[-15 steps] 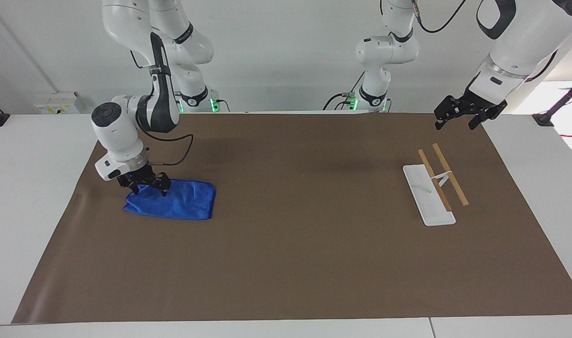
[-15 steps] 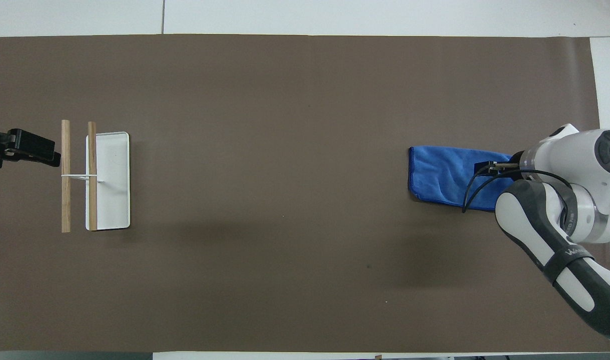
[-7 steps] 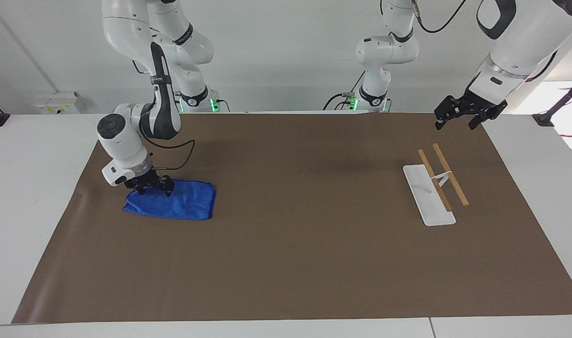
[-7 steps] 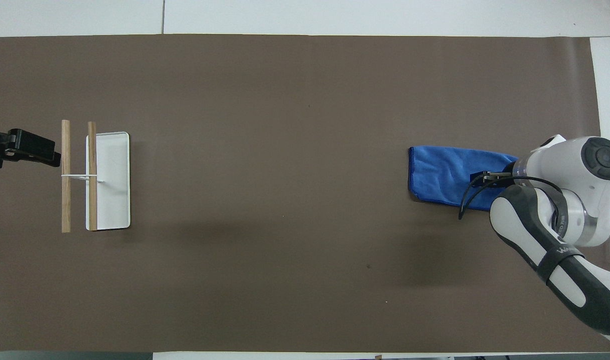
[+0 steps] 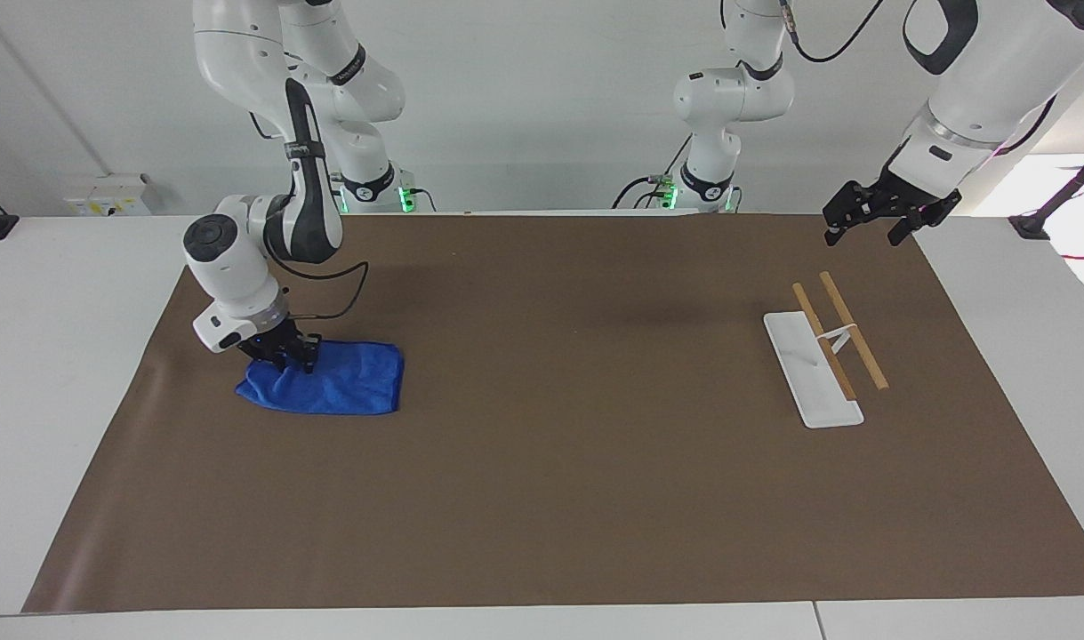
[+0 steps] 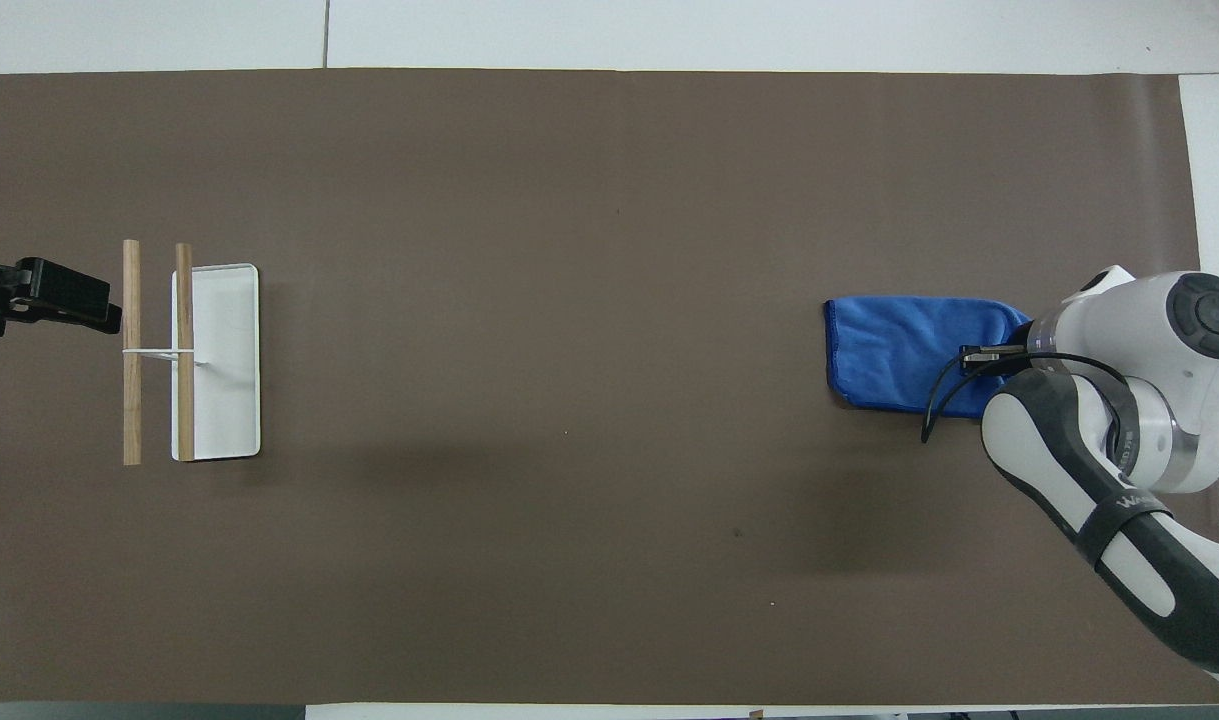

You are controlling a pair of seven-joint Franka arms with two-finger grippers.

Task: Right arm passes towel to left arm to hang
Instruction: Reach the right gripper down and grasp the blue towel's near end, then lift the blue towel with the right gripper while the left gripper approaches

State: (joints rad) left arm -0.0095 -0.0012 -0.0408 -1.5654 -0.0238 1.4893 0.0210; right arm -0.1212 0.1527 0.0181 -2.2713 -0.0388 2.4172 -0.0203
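A brown mat (image 5: 559, 462) covers the table. At the right arm's end of the mat, the right arm (image 5: 266, 222) reaches down to the blue towel (image 5: 337, 384), which lies on the mat. The right gripper (image 5: 285, 357) has its fingers partly open, closing on the towel. The left gripper (image 5: 888, 213) hangs spread open above the mat's other end, near the towel rack (image 5: 824, 356).
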